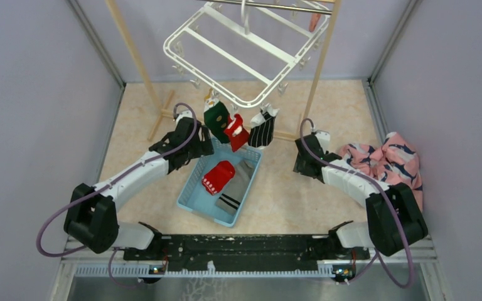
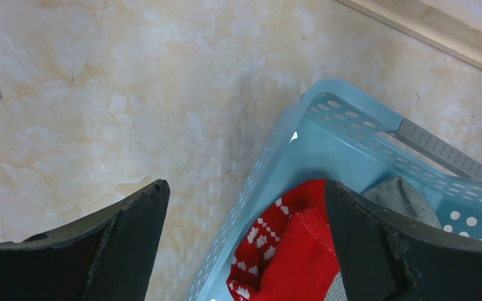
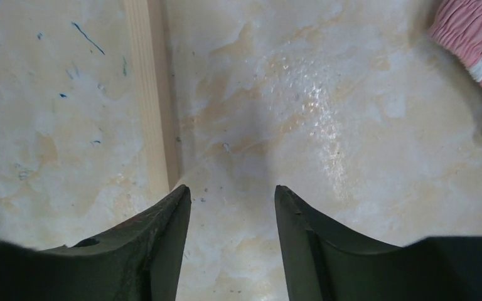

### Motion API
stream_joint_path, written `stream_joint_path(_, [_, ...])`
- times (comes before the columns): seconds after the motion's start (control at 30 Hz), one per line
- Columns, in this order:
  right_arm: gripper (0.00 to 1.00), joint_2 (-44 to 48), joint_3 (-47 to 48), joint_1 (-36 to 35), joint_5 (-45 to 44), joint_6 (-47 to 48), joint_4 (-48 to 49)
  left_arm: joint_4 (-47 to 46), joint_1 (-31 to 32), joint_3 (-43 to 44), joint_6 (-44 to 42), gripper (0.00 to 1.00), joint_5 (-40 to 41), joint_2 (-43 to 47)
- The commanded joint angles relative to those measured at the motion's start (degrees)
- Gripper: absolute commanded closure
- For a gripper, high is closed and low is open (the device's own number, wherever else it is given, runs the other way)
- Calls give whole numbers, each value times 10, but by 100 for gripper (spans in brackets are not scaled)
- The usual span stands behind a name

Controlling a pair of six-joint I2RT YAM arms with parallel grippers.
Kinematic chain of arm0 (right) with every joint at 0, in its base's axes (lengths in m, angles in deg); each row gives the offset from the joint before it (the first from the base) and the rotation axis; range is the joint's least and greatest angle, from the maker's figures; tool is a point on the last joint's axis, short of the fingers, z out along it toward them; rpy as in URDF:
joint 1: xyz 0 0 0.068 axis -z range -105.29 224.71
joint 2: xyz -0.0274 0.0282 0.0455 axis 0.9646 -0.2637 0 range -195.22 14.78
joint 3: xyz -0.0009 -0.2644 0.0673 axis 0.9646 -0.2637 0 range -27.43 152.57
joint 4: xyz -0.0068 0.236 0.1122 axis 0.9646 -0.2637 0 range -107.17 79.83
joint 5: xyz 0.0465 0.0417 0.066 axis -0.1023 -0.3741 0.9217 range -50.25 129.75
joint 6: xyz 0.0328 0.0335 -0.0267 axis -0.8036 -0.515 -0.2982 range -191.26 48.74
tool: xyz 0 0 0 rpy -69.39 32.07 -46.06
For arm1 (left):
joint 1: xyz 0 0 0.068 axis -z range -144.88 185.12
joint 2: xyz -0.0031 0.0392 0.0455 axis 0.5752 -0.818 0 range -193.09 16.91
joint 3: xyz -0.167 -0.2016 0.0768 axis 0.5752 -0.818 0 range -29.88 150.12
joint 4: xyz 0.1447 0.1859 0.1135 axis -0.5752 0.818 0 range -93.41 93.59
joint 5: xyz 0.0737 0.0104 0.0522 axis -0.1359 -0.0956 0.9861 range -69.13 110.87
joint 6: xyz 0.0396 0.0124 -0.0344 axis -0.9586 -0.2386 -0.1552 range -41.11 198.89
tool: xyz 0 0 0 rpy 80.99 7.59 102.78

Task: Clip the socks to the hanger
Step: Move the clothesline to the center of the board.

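Tabletop seen from above: two robot arms, and a sock-hanging job that looks partly done.

Risks, left to right. The left pincer hovers over the far-left corner of a blue basket, jaws spread wide and holding nothing. In its wrist view a red sock lies between the jaws, with a grey striped sock just beside it. A straight descent could pinch both socks together, or catch the basket wall, because one jaw hangs over the rim.

At 12 o'clock the white hanger dangles tilted from a rod. Three socks hang clipped along its near edge: a dark green sock, a clipped red sock and a black-and-white sock. The frame probably swings freely, so it could drift away as a sock is pressed into a clip, or a hung sock could be knocked loose.

The right pincer is partly open and empty over bare table, beside a wooden rack foot. A pink cloth lies at 3 o'clock, close by that arm, and could snag.

Poses. The left arm reaches from its base at 7 o'clock toward 1 o'clock, wrist tipped down. The right arm reaches from 5 o'clock toward 11 o'clock, pincer pointing down.
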Motion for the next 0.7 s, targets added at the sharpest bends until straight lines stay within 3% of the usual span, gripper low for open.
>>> stream_joint_path(0.0, [51,-24,-9,-8,5,-5,50,2,1,-10,5,2,3,36])
stream_joint_path(0.23, [66,-55,3,-9,-3,-19,48,9,1,-11,5,2,8,50])
stream_joint_path(0.37, [71,25,-3,-14,-31,-15,40,54,1,19,23,2,71,82])
stream_joint_path(0.43, [68,98,-11,-14,-40,2,45,48,0,24,2,2,72,115])
stream_joint_path(0.67, [52,259,19,-14,1,68,49,-97,1,-1,-107,2,-68,278])
